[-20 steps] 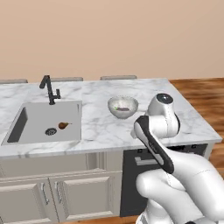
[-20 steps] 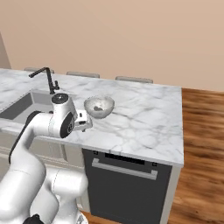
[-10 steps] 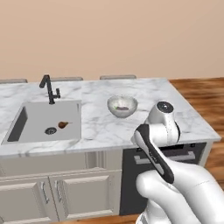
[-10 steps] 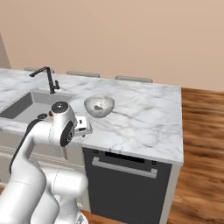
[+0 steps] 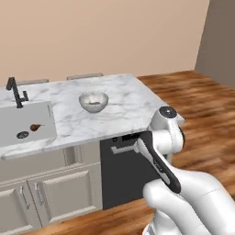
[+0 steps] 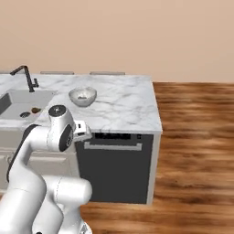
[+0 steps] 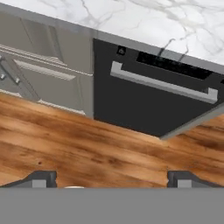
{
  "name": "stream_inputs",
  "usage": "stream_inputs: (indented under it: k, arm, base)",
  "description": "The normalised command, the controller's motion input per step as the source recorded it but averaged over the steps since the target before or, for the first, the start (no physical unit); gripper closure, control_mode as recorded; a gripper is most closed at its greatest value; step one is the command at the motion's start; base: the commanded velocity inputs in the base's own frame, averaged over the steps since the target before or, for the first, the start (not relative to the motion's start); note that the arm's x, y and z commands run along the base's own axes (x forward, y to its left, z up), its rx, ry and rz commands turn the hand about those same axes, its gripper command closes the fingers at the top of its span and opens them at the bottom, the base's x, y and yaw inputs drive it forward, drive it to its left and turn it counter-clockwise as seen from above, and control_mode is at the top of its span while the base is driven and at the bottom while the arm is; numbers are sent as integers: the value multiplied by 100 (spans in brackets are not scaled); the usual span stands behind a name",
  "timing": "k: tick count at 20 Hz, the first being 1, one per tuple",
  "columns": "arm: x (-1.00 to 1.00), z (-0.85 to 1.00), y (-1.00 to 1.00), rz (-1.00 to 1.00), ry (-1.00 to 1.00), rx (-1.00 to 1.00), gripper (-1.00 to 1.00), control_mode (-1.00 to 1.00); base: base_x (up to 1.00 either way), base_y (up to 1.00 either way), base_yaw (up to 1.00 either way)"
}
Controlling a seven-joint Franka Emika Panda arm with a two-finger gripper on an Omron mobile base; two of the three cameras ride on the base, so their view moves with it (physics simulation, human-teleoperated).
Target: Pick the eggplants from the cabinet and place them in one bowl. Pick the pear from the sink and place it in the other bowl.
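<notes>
We see the pear left in the sink; our end effector gapes wide, empty.

Bowls: one, on the table
Pears: one, in the sink
Faucets: one
Dishwashers: one
Cabinet doors: two
</notes>
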Motion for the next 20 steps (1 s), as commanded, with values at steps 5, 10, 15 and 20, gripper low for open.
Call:
stream_inputs:
  k: [5,10,15,20]
  arm:
    - [0,0,0,0,0,0,-100,100]
    - [0,0,0,0,0,0,-100,100]
    - [0,0,0,0,0,0,-100,100]
    - [0,0,0,0,0,0,-100,100]
  base:
    - [-46,0,-73]
    - [-14,-1,-71]
    - [0,-13,-62]
    - [0,-22,-65]
